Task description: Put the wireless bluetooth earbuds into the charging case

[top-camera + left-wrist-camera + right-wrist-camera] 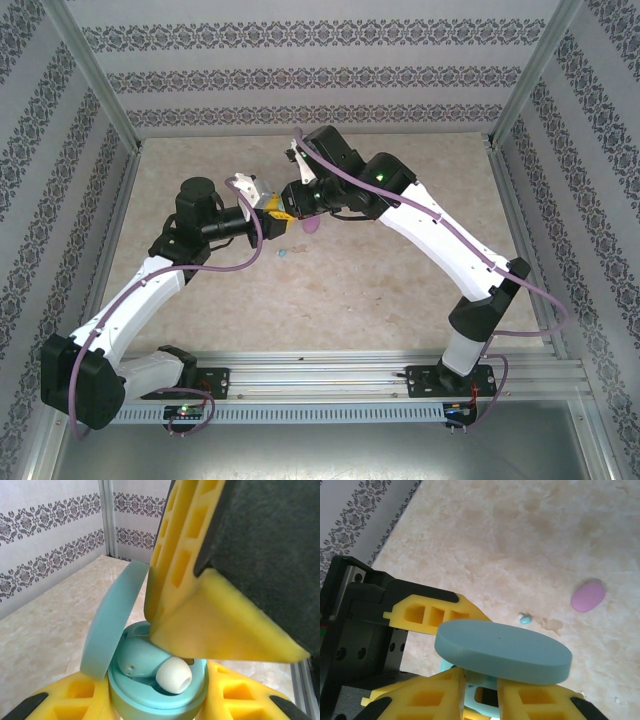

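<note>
Where the arms meet mid-table in the top view, left gripper and right gripper sit tip to tip. A closed pink case lies just beside them, with a loose blue earbud near it on the table.

Left wrist: left jaws clamp the teal charging case. Its lid is up and a blue earbud with white tip lies in the well; it looks not fully seated. A right finger sits right over it.

Right wrist: right jaws narrow, teal between them; can't tell if they pinch the bud.

Judgement: one bud nearly in, loose blue one left. Pink case contents unknown.
</note>
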